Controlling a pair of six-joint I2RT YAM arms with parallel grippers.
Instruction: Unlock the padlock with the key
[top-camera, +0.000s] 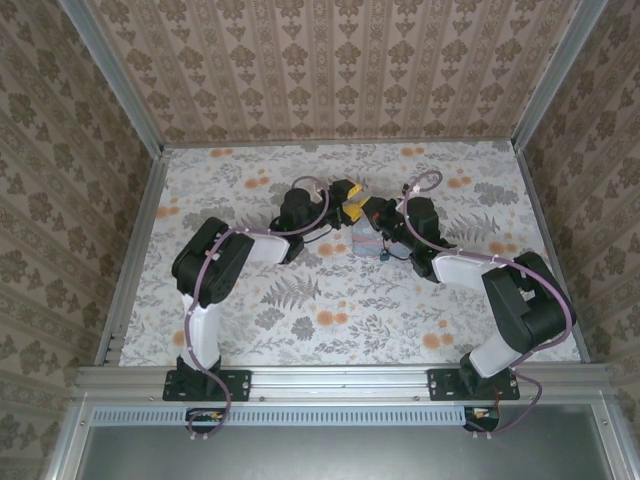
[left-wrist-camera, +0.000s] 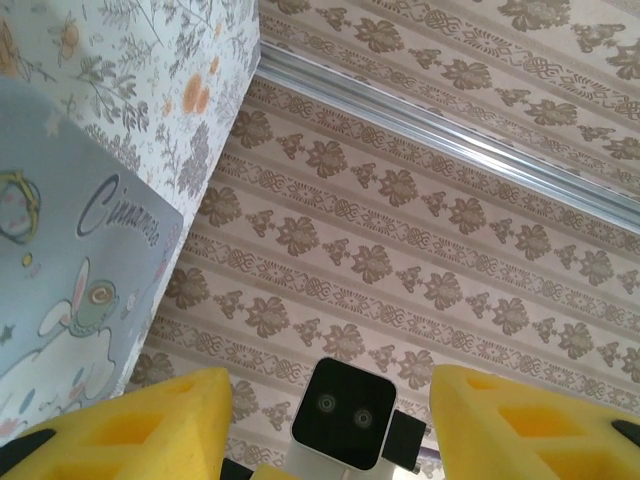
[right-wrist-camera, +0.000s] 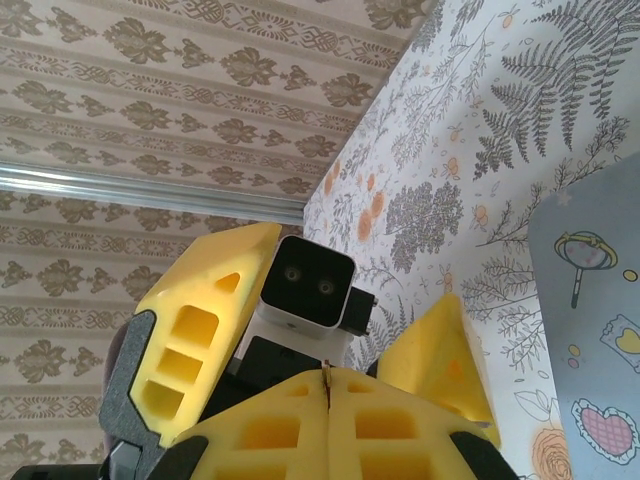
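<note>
Both tools meet over the pale blue tin (top-camera: 368, 241) at mid-tabletop (top-camera: 300, 310). I read the left tool (left-wrist-camera: 330, 378) as moderately wide and empty. The right tool (right-wrist-camera: 328, 388) pinches the thin key (right-wrist-camera: 328, 372). The padlock (top-camera: 383, 254) lies at the tin's 5 o'clock corner.

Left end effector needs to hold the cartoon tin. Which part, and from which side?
Probably across two opposite side edges, coming down from above. The tin lies flat on the table, printed face up, so that broad face gives nothing to pinch; only the edges can sit between the fingers. The left end effector is open and close beside it.
</note>
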